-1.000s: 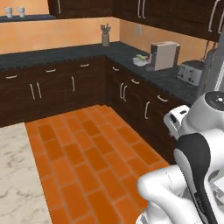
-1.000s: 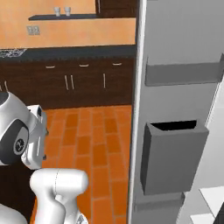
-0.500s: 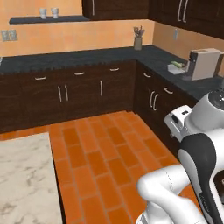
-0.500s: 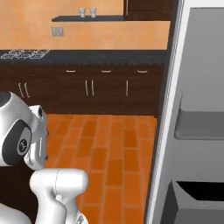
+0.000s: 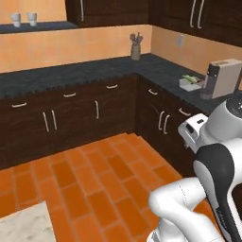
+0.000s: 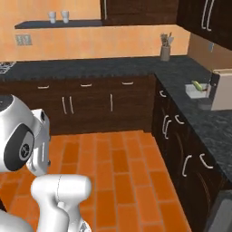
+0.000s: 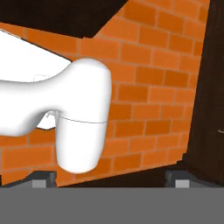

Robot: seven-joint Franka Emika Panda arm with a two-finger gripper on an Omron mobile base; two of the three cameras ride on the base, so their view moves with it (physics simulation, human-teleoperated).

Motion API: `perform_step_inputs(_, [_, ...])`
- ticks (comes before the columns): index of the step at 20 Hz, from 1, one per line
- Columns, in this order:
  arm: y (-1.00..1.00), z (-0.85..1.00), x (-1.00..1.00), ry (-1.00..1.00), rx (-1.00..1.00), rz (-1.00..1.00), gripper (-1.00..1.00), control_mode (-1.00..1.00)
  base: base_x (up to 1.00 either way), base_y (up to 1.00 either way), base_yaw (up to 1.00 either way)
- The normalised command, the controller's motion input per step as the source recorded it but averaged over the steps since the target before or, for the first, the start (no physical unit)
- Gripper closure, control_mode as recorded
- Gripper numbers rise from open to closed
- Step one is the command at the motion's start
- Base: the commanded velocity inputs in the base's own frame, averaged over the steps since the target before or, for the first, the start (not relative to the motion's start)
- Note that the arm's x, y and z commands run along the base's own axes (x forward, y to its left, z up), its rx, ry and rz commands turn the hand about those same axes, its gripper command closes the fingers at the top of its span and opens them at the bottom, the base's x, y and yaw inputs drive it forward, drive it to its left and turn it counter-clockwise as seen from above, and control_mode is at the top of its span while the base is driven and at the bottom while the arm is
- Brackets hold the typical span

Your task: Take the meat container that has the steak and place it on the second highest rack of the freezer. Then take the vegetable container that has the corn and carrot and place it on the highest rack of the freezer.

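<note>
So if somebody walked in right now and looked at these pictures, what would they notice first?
Probably the orange brick floor, bright against the dark cabinets that wrap the corner under a black counter. Next, the white container with the corn on the right-hand counter beside a beige appliance.

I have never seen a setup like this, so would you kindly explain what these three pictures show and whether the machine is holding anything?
This is a rendered kitchen with a white robot arm on a base that drives. Two cameras ride on the base, behind the arm, one on its left and one on its right, looking over the orange brick floor at dark cabinets. On the dark counter sit a small white tray with something yellow-green in it, beside a beige appliance, and a utensil holder in the corner. The third camera sits on the hand: the gripper is open and holds nothing, its fingertips wide apart.
</note>
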Motion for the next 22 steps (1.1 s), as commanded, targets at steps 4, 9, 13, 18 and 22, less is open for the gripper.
perform_step_inputs(4, [0.00, 0.00, 0.00, 0.00, 0.00, 0.00, -1.00, 1.00, 1.00, 0.18, -0.43])
perform_step_inputs(9, [0.00, 0.00, 0.00, 0.00, 0.00, 0.00, -1.00, 1.00, 1.00, 0.33, -0.52])
perform_step_inputs(13, [0.00, 0.00, 0.00, 0.00, 0.00, 0.00, -1.00, 1.00, 1.00, 0.47, -0.58])
perform_step_inputs(18, [0.00, 0.00, 0.00, 0.00, 0.00, 0.00, -1.00, 1.00, 1.00, 0.64, -0.65])
perform_step_inputs(22, [0.00, 0.00, 0.00, 0.00, 0.00, 0.00, -1.00, 1.00, 0.96, 0.71, -0.73])
